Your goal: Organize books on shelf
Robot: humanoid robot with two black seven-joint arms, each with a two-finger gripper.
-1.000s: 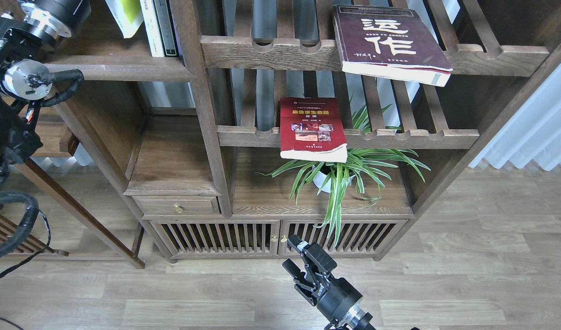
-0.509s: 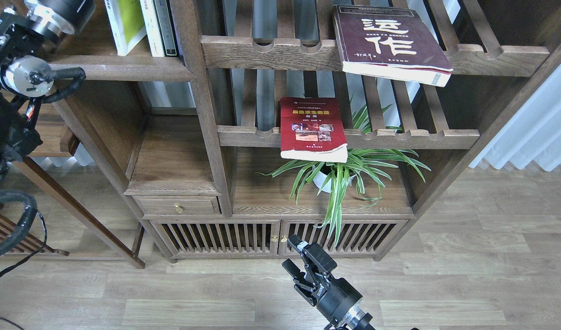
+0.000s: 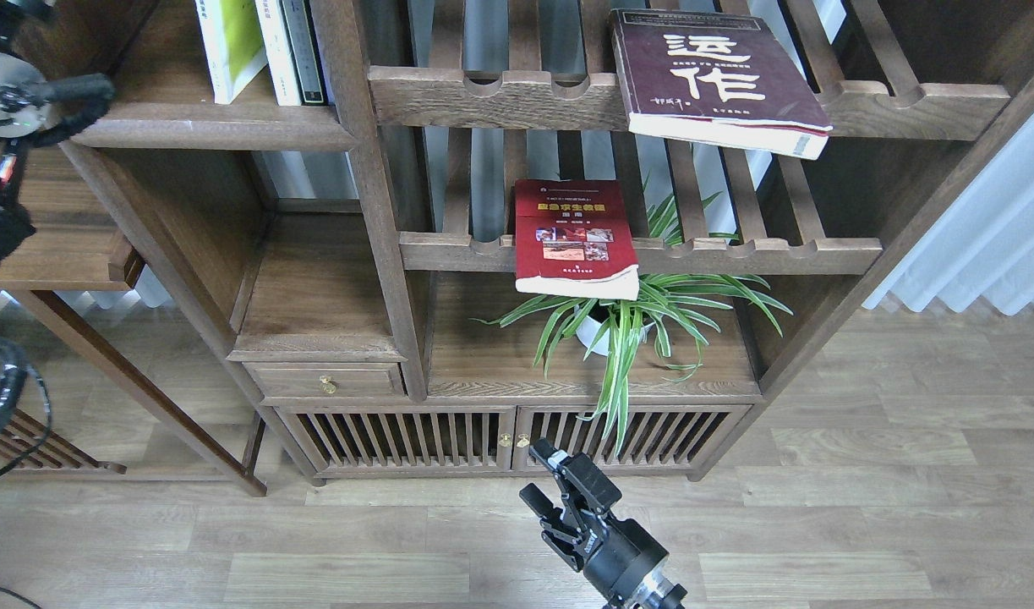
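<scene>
shelf (image 3: pixel 212 135): yellow-green book (image 3: pixel 227 42) upright at upper left | red book (image 3: pixel 572 237) flat on middle slatted rack, long axis front-to-back; maroon book (image 3: pixel 715 76) above it | right gripper (image 3: pixel 563 507) low, directly below red book, fingers wide open, empty; nearer arm | left gripper out of view

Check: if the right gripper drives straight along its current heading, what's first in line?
Likely the slatted cabinet door or the plant leaves hanging over it. Right gripper points up toward the bookcase base; depth unclear.
</scene>
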